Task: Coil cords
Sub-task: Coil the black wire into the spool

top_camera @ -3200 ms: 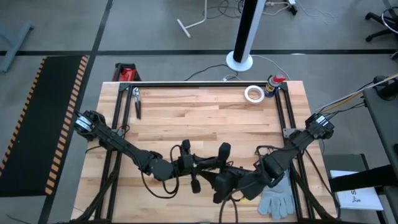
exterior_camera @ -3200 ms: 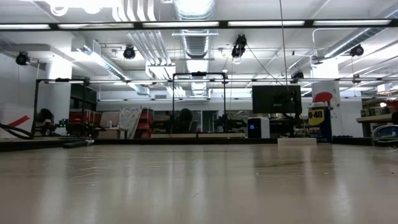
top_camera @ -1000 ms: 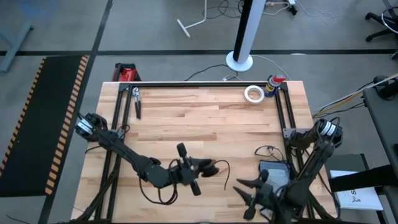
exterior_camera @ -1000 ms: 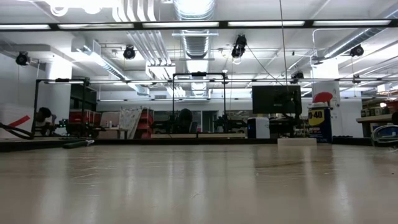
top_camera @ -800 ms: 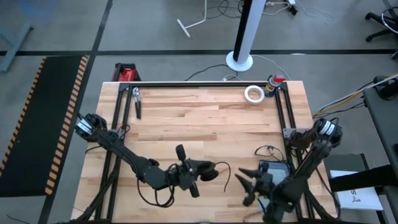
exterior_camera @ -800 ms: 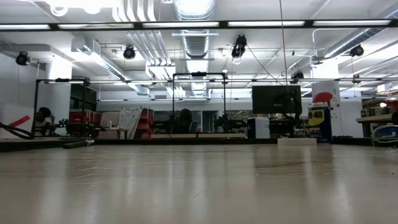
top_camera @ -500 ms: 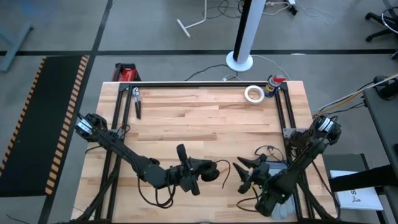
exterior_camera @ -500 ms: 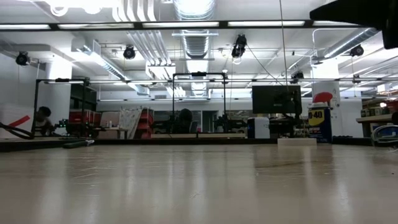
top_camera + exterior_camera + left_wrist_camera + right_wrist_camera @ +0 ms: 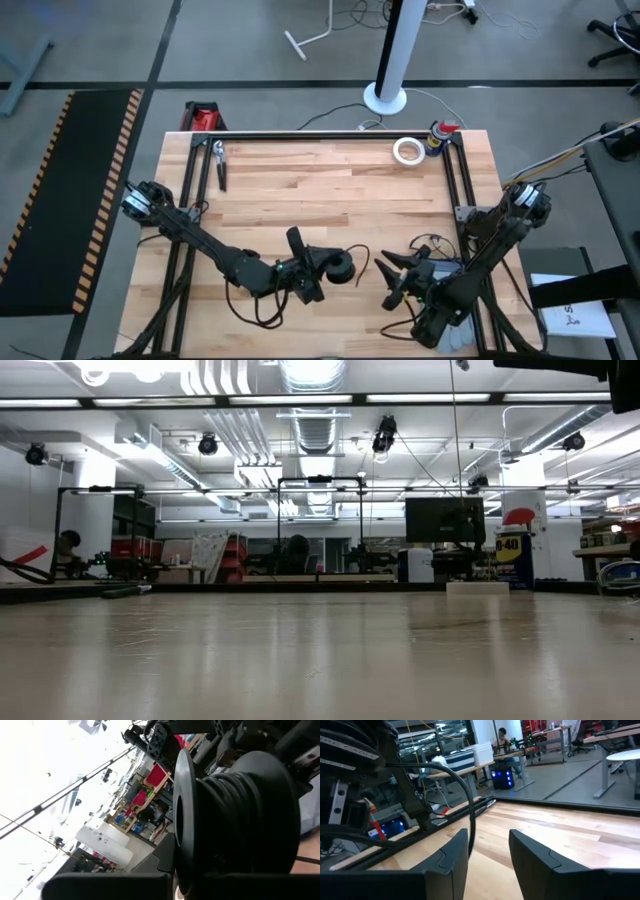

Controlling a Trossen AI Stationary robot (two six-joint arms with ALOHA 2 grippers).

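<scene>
Left hand (image 9: 325,268) near the bench's front edge grips the coiled cord (image 9: 341,268), right hand (image 9: 398,280) spread empty just beside its loose tail, which could spring the coil undone if snagged.

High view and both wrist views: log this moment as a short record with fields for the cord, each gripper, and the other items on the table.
cord: wound into a tight black coil held at the left gripper, with a loose tail curving toward the right gripper
left gripper: near the table's front middle, shut on the coil
right gripper: front right, fingers open, the tail running just ahead of them
other items: white tape roll and spray can at the far right corner; pliers far left
</scene>
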